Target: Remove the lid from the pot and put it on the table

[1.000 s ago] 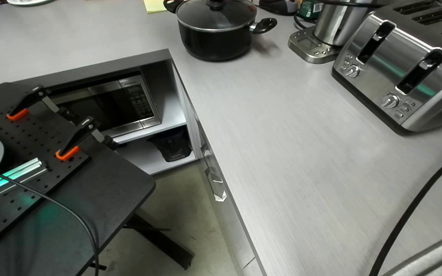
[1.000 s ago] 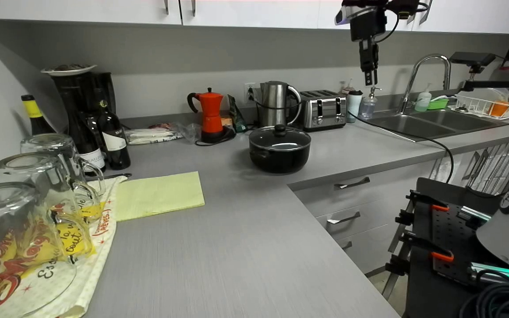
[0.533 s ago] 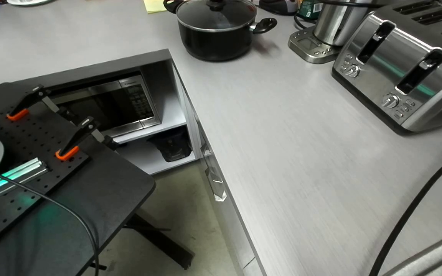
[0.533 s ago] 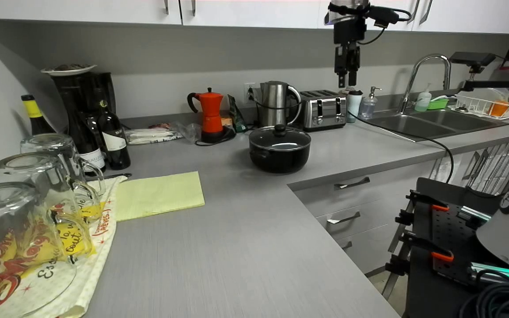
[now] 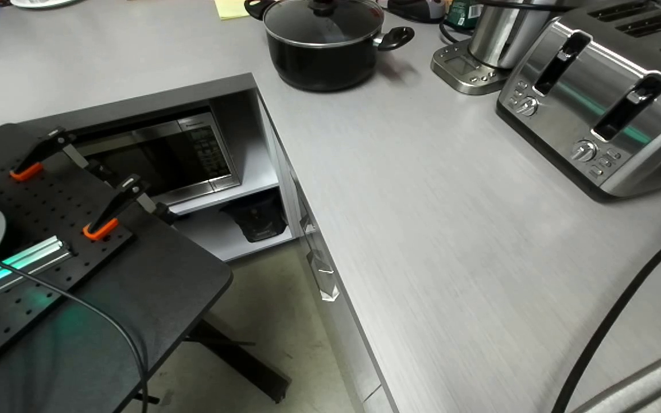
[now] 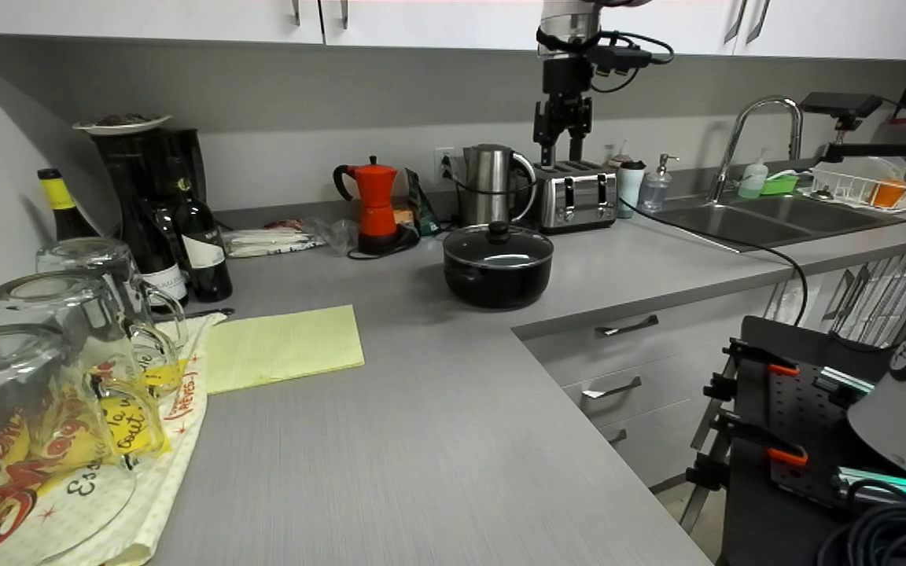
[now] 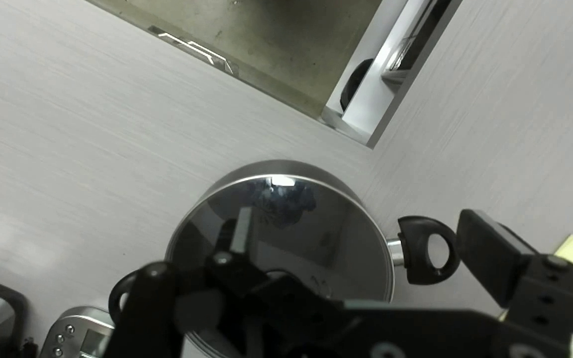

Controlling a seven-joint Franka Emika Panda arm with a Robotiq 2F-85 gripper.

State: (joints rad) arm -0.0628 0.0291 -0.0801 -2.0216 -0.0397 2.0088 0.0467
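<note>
The black pot [image 5: 322,69] stands on the light grey table [image 5: 451,229], its handles out to the sides. The see-through lid [image 5: 330,26] with dark knob lies on the pot. In an exterior view, the pot [image 6: 496,283] and lid [image 6: 500,250] are on the table [image 6: 390,456]. My gripper [image 6: 561,153] hangs fingers down, higher than the lid and to its right. In the wrist view, my gripper [image 7: 356,219] is open and empty, with the lid [image 7: 331,248] and pot [image 7: 281,166] below. The gripper's dark parts hide most of the knob there.
A silver toaster [image 6: 579,200], steel kettle [image 6: 488,185] and red coffee maker [image 6: 374,206] stand along the wall. A black cable [image 6: 705,236] crosses the counter. Glass mugs [image 6: 52,314] and a yellow cloth [image 6: 288,346] lie left. The counter has an inner corner [image 7: 371,144] near the pot.
In an exterior view, my gripper has moved left and slightly down, closer to the pot. It has turned, and its two fingers now show clearly apart. The pot and lid have not moved.
</note>
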